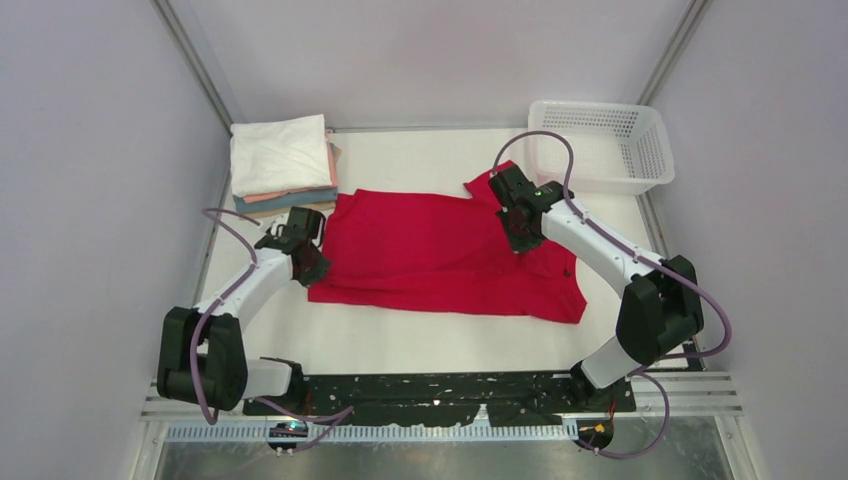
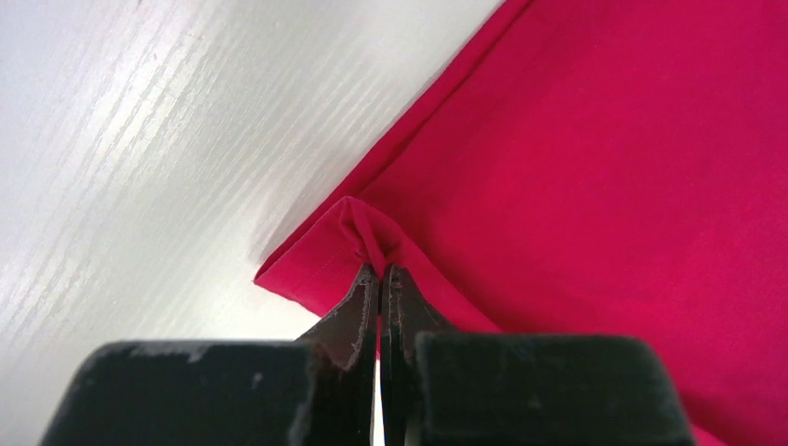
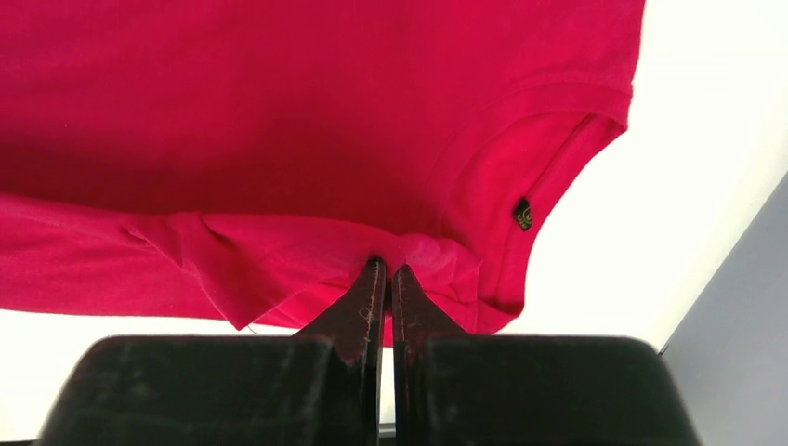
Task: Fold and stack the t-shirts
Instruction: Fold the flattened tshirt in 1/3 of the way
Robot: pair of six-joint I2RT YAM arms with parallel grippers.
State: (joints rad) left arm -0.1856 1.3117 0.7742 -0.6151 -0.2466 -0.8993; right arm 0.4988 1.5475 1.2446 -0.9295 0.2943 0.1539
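Observation:
A bright red t-shirt (image 1: pixel 440 252) lies spread on the white table, partly folded. My left gripper (image 1: pixel 312 262) is shut on a pinch of its hem corner at the shirt's left edge, seen in the left wrist view (image 2: pixel 381 268). My right gripper (image 1: pixel 520 238) is shut on a fold of cloth near the neck end, seen in the right wrist view (image 3: pixel 383 264), where the collar with a small label (image 3: pixel 523 214) shows. A stack of folded shirts (image 1: pixel 283 165), white on top with salmon pink, teal and tan below, sits at the back left.
A white plastic mesh basket (image 1: pixel 600 145) stands at the back right. Grey walls close the table on the left, right and back. The arm bases and a black rail (image 1: pixel 450 392) run along the near edge.

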